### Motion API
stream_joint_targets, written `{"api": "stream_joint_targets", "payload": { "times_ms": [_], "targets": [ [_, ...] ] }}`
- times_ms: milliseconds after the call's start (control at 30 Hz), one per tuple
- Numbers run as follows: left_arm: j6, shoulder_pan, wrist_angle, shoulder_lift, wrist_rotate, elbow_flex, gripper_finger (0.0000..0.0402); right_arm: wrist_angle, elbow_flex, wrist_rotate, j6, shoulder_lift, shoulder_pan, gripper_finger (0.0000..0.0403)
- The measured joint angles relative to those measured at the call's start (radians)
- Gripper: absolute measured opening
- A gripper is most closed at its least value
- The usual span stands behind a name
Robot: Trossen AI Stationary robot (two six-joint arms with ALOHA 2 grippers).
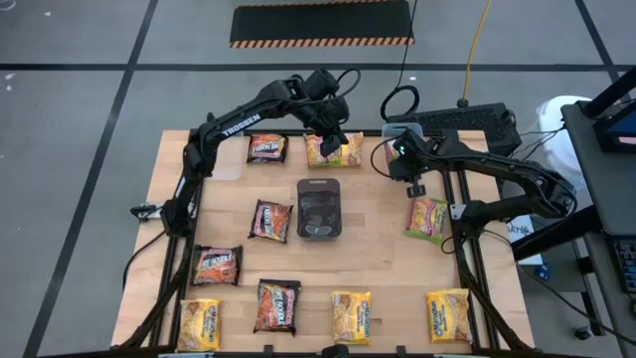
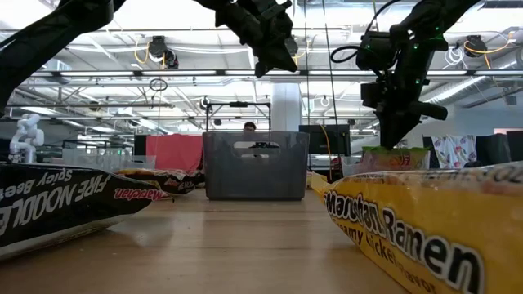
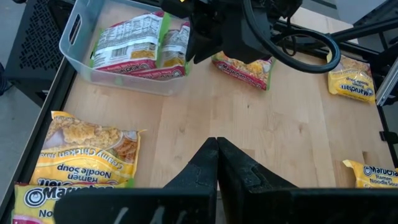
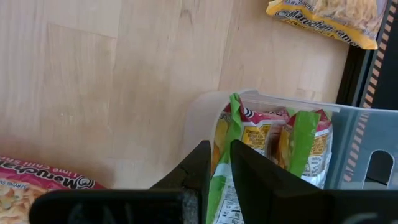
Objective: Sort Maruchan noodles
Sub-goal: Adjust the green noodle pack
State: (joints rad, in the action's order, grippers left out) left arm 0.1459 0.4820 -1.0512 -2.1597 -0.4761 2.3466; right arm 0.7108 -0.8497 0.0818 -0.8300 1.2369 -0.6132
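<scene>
Maruchan noodle packets lie flat about the wooden table: dark brown ones (image 1: 269, 219), yellow ones (image 1: 351, 316) and a green-edged pink one (image 1: 427, 217). A clear tub (image 3: 81, 37) at the far right holds green-edged packets (image 3: 127, 43). My right gripper (image 4: 221, 171) stands over that tub, part open around one green-edged packet (image 4: 227, 134). My left gripper (image 3: 216, 163) hovers shut with nothing in it, above the table's far middle, near a yellow packet (image 1: 333, 151). My right gripper has the packet's green side edge (image 4: 219, 155) between its two fingers, coming from above at a slant. The packet stands on edge below the fingers. Its lower part reaches down into the clear tub beside another green-edged packet (image 4: 305, 143).
A dark grey tray (image 1: 319, 209) stands at the table's middle. The two arms are close together at the far edge, the right gripper (image 3: 208, 34) just ahead of the left. Bare wood lies between the tray and the near row of packets.
</scene>
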Motion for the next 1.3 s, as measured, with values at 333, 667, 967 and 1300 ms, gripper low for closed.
{"api": "stream_joint_targets", "payload": {
  "times_ms": [333,667,967,1300],
  "targets": [
    [-0.001,0.000,0.000,0.000,0.000,0.000,0.0006,-0.022,0.000,0.000,-0.001,0.000,0.000,0.0059],
    [-0.004,0.000,0.000,0.000,0.000,0.000,0.0006,-0.036,0.000,0.048,-0.005,0.000,0.000,0.0059],
    [-0.010,0.000,0.000,0.000,0.000,0.000,0.0006,0.005,0.000,0.044,-0.001,-0.001,0.000,0.0059],
    [-0.020,0.000,0.000,0.000,0.000,0.000,0.0006,-0.077,0.063,0.064,0.005,-0.002,-0.002,0.0058]
  ]
}}
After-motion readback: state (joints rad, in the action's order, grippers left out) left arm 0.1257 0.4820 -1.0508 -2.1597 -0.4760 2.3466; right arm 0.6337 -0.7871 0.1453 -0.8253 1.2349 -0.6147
